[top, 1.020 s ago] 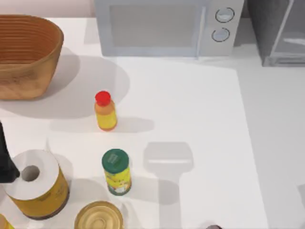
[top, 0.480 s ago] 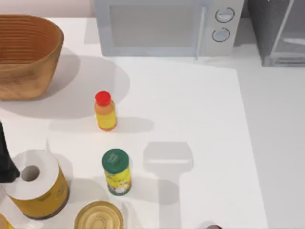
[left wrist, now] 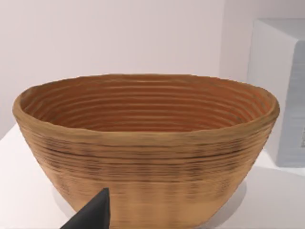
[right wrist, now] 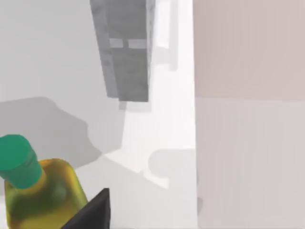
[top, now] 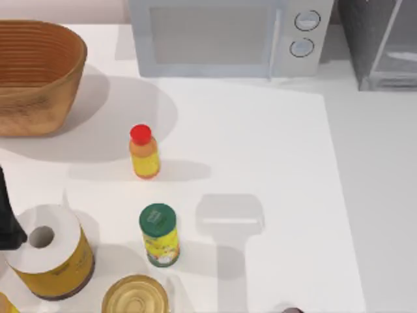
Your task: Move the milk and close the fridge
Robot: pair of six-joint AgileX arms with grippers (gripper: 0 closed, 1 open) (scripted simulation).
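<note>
The milk is out of view. The fridge [top: 365, 39], a grey box, stands at the table's far right corner, with its pale framed translucent door [top: 393, 45] on its right part. The fridge [right wrist: 126, 47] also lies far off in the right wrist view. My left arm [top: 6, 218] is a dark shape at the left edge beside the paper roll. A dark tip of the left gripper [left wrist: 90, 215] points toward the woven basket [left wrist: 143, 148]. My right arm [top: 291, 310] is out of the top view. The right gripper's dark tip [right wrist: 91, 212] sits beside a green-capped yellow bottle [right wrist: 40, 193].
A white microwave [top: 228, 36] stands at the back centre, and the woven basket [top: 36, 75] at the back left. A red-capped yellow bottle [top: 144, 153] and a green-lidded yellow jar [top: 159, 235] stand mid-table. A white roll on a yellow can [top: 49, 251] and a glass jar [top: 135, 297] are near left.
</note>
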